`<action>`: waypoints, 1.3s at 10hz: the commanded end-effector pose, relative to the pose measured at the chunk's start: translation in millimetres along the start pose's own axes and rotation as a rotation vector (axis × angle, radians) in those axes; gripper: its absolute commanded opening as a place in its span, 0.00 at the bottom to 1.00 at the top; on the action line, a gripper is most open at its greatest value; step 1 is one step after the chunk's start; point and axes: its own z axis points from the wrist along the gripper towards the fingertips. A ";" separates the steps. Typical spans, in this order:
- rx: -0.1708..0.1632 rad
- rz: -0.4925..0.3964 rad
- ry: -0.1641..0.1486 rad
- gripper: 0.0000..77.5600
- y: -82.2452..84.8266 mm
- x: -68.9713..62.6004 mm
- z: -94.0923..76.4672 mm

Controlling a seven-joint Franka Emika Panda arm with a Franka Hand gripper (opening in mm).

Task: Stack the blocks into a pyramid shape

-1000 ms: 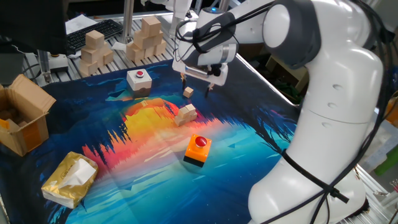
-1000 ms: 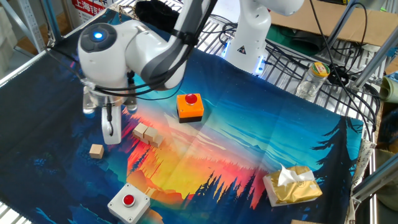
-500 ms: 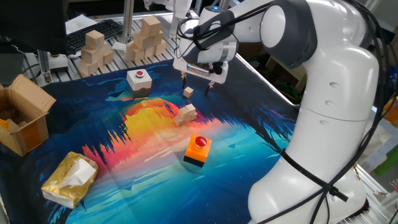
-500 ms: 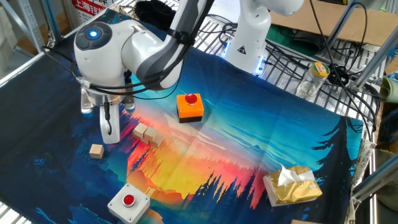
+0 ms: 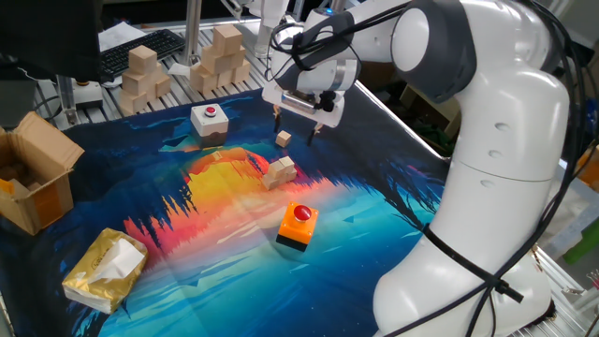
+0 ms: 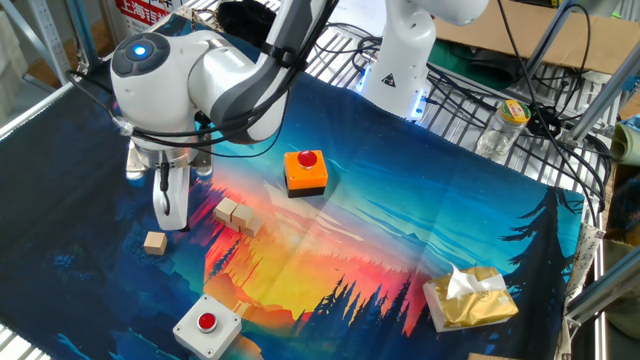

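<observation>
One fixed view: tabletop (image 5: 393, 215) is wearing a printed mat, blue with an orange-red sunset band running through the middle. Open cardboard box (image 5: 37, 178) sitting at the left edge, crumpled yellow bag (image 5: 105, 271) lower left. Large pale wooden blocks (image 5: 182, 65) piling up along the top left, keyboard (image 5: 140, 49) behind them. White button box (image 5: 210, 119) resting upper centre, orange button box (image 5: 298, 226) centre frame. White arm filling the right half. End effector (image 5: 298, 126) hanging upper centre above the mat, fingers pointing down and parted, nothing between them. Single small block (image 5: 283, 139) lying on the mat just below it, roughly under the gap, not touching. Cluster of small blocks (image 5: 280, 171) sitting lower, between the single block and the orange button box.

The other fixed view: same mat, wire shelving and cables running along the top and right, jar (image 6: 502, 125) upper right, yellow bag (image 6: 470, 298) lower right. Orange button box (image 6: 305, 171) centre, white button box (image 6: 206, 325) bottom left. End effector (image 6: 168, 205) hanging at left; only one finger (image 6: 168, 198) showing clearly here, so the opening is not readable from this side. Single small block (image 6: 154, 241) lying just below and left of the fingertip, apart from it. Cluster of small blocks (image 6: 236, 216) sitting to the right of the end effector, near but clear.
</observation>
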 end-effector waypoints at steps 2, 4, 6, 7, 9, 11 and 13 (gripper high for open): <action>-0.035 0.052 0.002 1.00 4.1 -29.4 11.0; -0.055 0.073 -0.005 1.00 3.1 -58.9 21.7; -0.062 0.141 0.004 1.00 2.7 -62.1 23.0; -0.064 0.159 0.008 1.00 2.8 -62.0 23.0; -0.070 0.184 0.015 1.00 2.9 -61.9 23.2; -0.080 0.220 0.022 1.00 4.7 -61.4 25.5; -0.085 0.239 0.020 1.00 6.9 -60.2 26.8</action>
